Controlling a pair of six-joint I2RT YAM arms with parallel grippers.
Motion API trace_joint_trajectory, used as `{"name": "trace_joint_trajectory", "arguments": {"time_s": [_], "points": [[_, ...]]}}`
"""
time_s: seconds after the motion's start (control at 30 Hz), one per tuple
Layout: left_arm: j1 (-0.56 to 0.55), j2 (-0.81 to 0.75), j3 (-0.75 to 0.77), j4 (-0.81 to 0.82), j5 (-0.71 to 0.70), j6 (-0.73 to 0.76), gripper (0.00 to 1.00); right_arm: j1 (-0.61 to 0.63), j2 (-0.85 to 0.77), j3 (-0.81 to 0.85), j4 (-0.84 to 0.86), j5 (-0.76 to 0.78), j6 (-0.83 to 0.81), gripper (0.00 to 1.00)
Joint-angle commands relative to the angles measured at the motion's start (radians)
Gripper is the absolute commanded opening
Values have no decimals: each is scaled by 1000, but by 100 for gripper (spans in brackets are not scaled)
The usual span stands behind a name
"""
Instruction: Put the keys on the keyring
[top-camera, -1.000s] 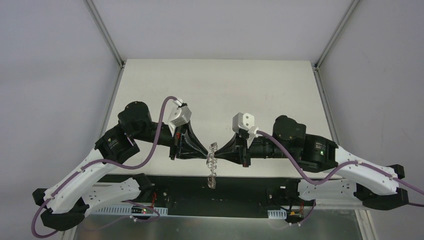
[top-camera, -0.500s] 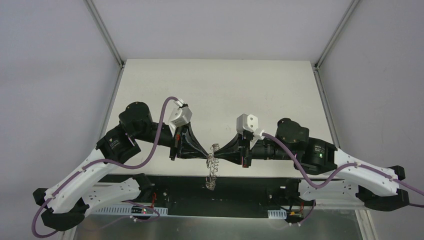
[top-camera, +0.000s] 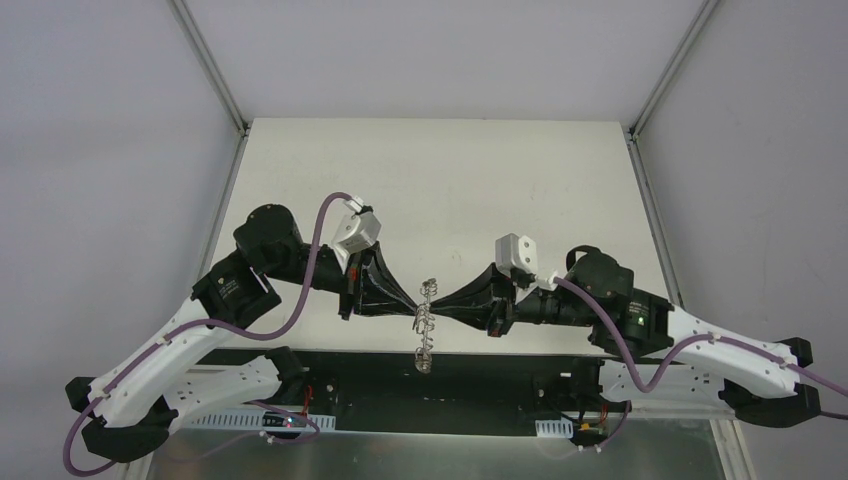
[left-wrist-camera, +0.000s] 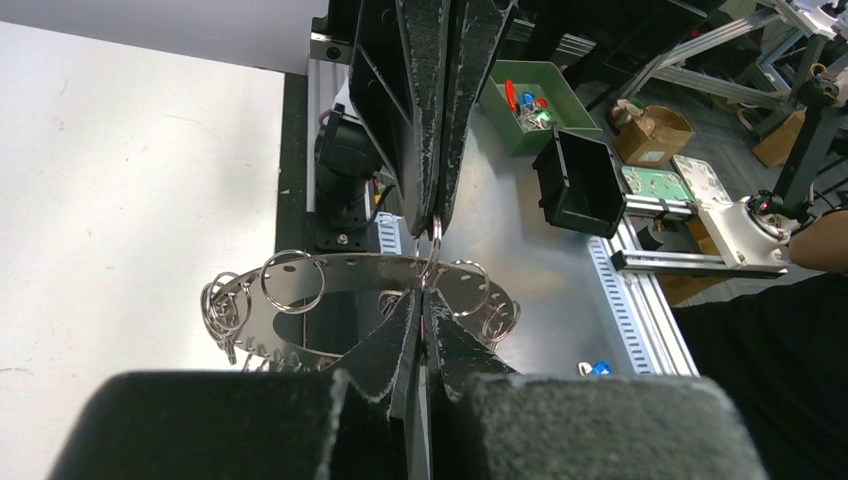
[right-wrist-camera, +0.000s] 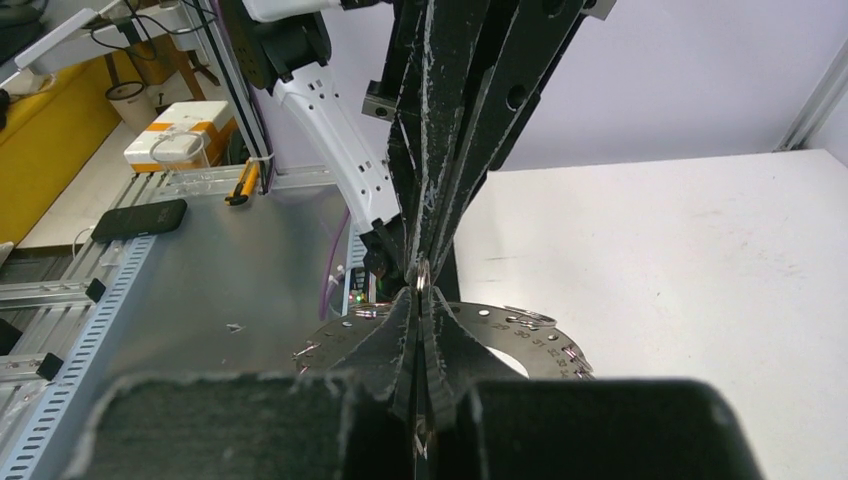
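Observation:
The keyring (top-camera: 426, 332), a silvery flat ring fringed with wire loops, hangs on edge in the air between the two grippers, above the table's near edge. My left gripper (top-camera: 414, 307) is shut on one of its rim loops from the left. My right gripper (top-camera: 438, 310) is shut on the same spot from the right, tip to tip. In the left wrist view the ring (left-wrist-camera: 330, 275) lies across my shut gripper (left-wrist-camera: 424, 300). In the right wrist view its numbered rim (right-wrist-camera: 520, 335) shows behind my shut gripper (right-wrist-camera: 420, 295). The key is not visible.
The white table (top-camera: 450, 190) stretches behind the grippers. A dark gap and a metal shelf (top-camera: 400, 440) lie below them. Off the table I see a green bin (left-wrist-camera: 525, 100), a black box (left-wrist-camera: 585, 180) and a phone (right-wrist-camera: 140, 220).
My right gripper has turned a little, with its fingertips staying at the ring. The keyring now hangs straighter. The left arm has barely moved.

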Motion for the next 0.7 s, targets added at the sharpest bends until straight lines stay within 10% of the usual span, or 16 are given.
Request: {"name": "trace_joint_trajectory", "arguments": {"time_s": [0.0, 0.67], "points": [[-7, -16, 8, 44, 4, -3, 0, 8, -37, 0, 175, -37, -14, 0], [-7, -12, -2, 134, 6, -50, 0, 12, -39, -151, 554, -151, -54, 0]]}}
